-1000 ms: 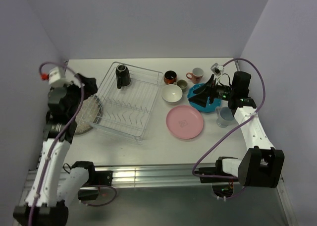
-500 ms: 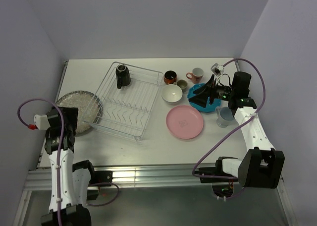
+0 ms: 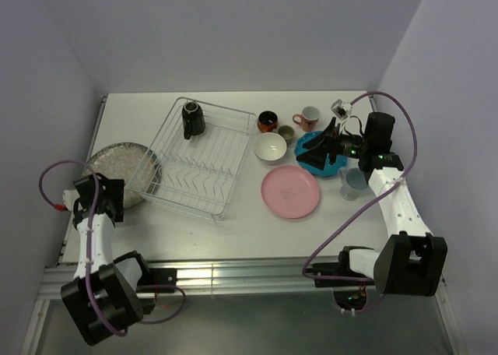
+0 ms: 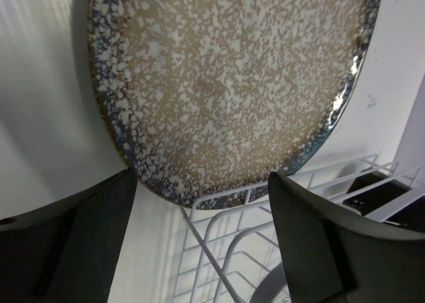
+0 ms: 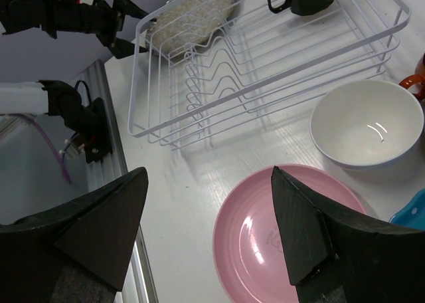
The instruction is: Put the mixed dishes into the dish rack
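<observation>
The silvery wire dish rack [image 3: 173, 202] sits left on the white desk [image 3: 257, 230], its long axis running near to far. A grey speckled round plate [image 3: 115, 166] lies against its left side, right rim hidden behind wire. Both gape empty: the left claw [image 4: 202, 177] facing that plate, the right claw [image 5: 206, 177] above a blue dish.

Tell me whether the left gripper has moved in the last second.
Yes. The left gripper has come down from the dish rack's left side toward the near table edge, to the near rim of the grey speckled plate.
</observation>
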`<state>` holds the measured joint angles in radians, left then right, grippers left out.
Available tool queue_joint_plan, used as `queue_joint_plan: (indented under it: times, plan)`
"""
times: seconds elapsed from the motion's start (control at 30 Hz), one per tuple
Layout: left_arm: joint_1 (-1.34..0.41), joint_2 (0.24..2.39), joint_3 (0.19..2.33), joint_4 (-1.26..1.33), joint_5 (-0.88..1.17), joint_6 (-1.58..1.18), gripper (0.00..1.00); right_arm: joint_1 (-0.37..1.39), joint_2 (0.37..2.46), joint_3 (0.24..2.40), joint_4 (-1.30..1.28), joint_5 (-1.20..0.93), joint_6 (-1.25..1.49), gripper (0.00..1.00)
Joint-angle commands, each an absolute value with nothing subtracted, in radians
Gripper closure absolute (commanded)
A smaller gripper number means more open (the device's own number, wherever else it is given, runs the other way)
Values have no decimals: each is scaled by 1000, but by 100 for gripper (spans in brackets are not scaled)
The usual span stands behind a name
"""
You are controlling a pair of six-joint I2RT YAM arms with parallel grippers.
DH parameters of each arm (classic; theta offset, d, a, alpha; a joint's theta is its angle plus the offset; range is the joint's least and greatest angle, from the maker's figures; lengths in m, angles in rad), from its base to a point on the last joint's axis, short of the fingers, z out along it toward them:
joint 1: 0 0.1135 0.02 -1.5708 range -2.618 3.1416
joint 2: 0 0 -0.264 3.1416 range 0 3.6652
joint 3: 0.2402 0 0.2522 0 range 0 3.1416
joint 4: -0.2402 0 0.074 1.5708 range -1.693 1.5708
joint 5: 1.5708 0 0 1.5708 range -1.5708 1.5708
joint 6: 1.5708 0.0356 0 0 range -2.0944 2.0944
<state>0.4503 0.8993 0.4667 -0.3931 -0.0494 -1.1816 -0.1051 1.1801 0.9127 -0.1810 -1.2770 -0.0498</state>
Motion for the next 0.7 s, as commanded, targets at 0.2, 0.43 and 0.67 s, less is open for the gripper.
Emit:
queue_joint_plan:
  times: [0.2, 0.43, 0.67]
  plan:
    - [456, 1046, 503, -180, 216, -994, 19, -101, 1146, 962, -193, -1307, -71, 18]
    - [456, 1063, 502, -176, 347, -937, 27, -101, 1149, 962, -190, -1305, -66, 18]
    - [456, 1011, 436, -212, 410, -899, 30, -101, 1150, 962, -193, -1307, -67, 18]
